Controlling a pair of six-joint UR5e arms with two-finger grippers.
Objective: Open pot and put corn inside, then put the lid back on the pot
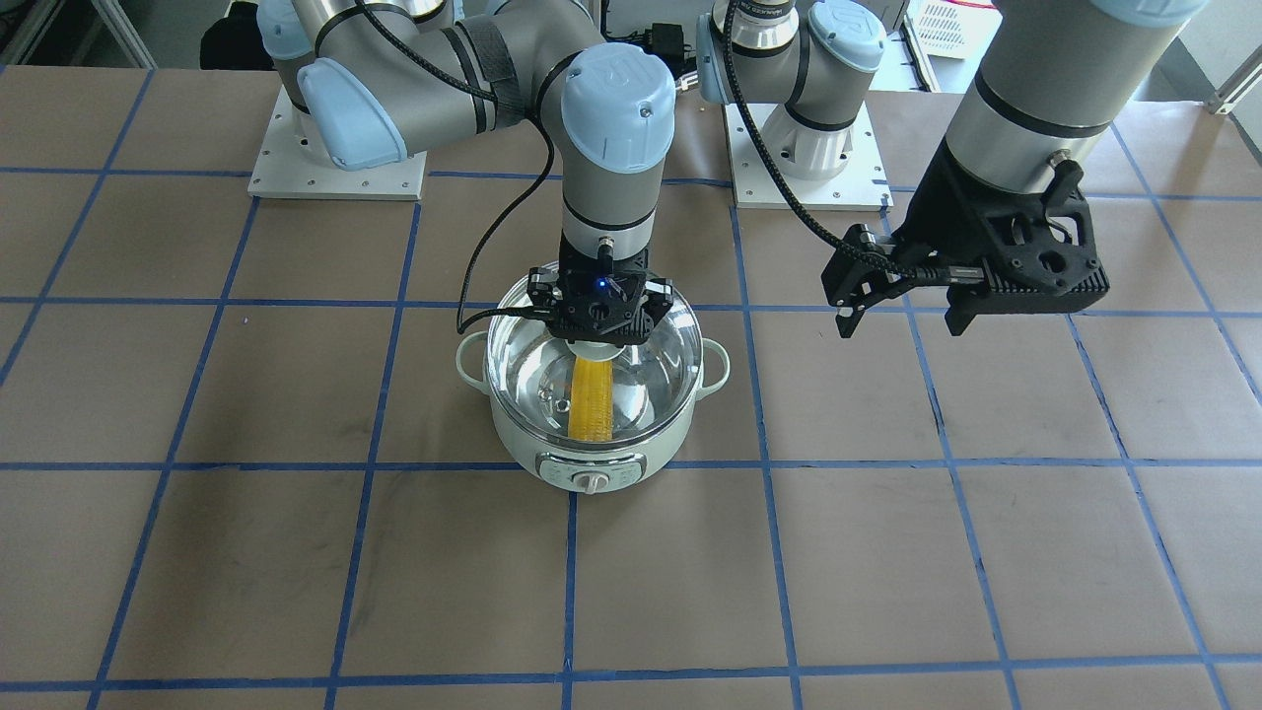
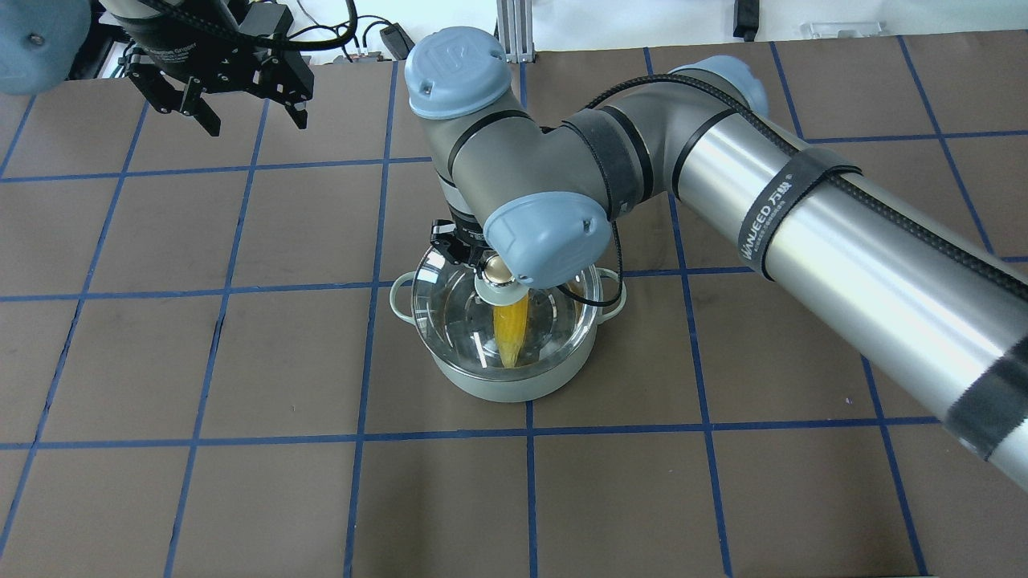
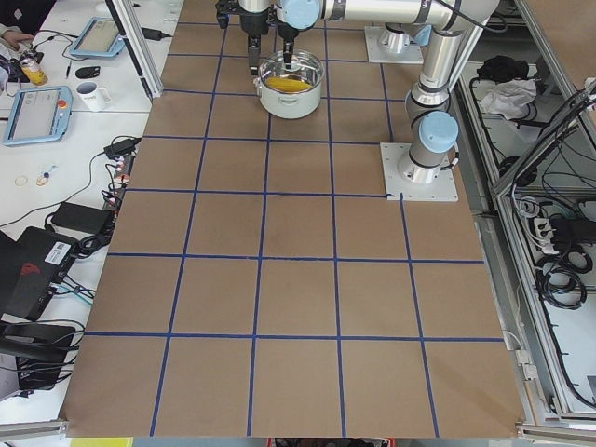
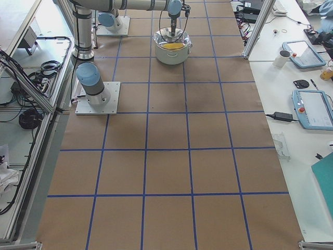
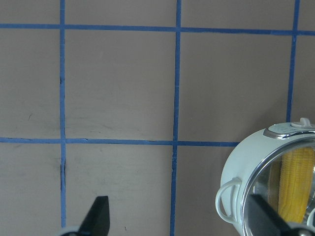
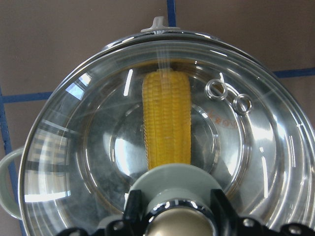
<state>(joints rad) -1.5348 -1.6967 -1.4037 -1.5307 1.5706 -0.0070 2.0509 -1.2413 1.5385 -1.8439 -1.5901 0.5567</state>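
The mint-green pot stands at the table's middle, its dial facing away from the robot. The yellow corn lies inside it, seen through the clear glass lid, which covers the pot's rim. My right gripper points straight down and is shut on the lid's beige knob. In the right wrist view its fingers flank the knob above the corn. My left gripper is open and empty. It hovers above the table to the pot's side. Its wrist view shows the pot at the lower right.
The table is brown with a blue tape grid. Two arm base plates sit at the robot's side. A black cable hangs from the right arm beside the pot. A bench with tablets stands across the table from the robot.
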